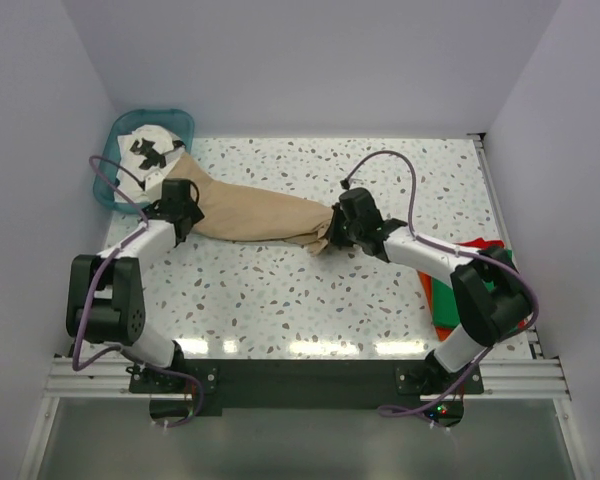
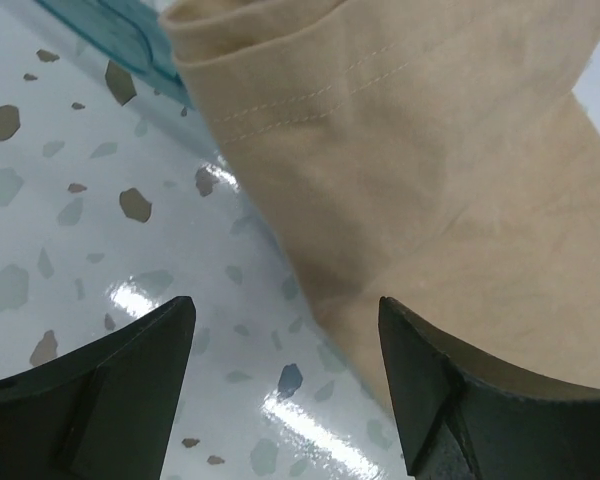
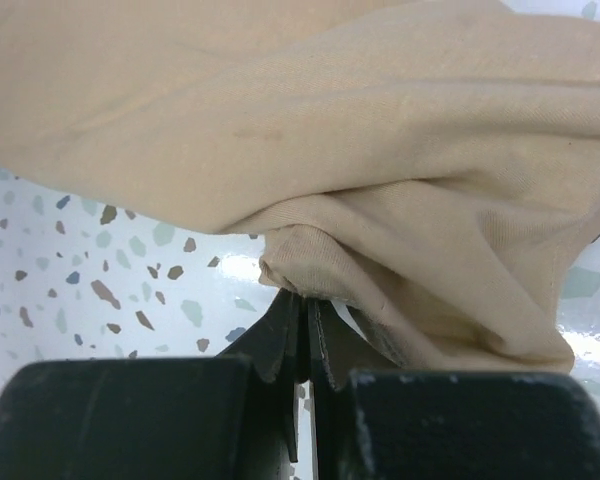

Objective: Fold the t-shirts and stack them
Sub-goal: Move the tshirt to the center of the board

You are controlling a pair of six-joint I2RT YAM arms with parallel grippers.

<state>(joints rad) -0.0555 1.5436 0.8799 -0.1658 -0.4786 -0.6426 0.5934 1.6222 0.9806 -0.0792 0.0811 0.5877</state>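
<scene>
A tan t-shirt [image 1: 255, 212] lies bunched in a long strip across the table, from the basket toward the centre. My right gripper [image 1: 335, 237] is shut on its right end; the right wrist view shows the pinched cloth [image 3: 310, 270] at the closed fingertips. My left gripper [image 1: 180, 205] is open at the shirt's left end, one finger [image 2: 460, 390] over the tan cloth [image 2: 430, 170], the other over bare table. A white t-shirt with black print [image 1: 150, 152] sits in the basket. A green t-shirt [image 1: 450, 305] and a red-orange one [image 1: 477, 245] lie under my right arm.
A teal plastic basket [image 1: 115, 135] stands at the back left corner, its rim also showing in the left wrist view [image 2: 130, 30]. White walls close in the table on three sides. The speckled tabletop [image 1: 300, 300] spreads in front of the shirt.
</scene>
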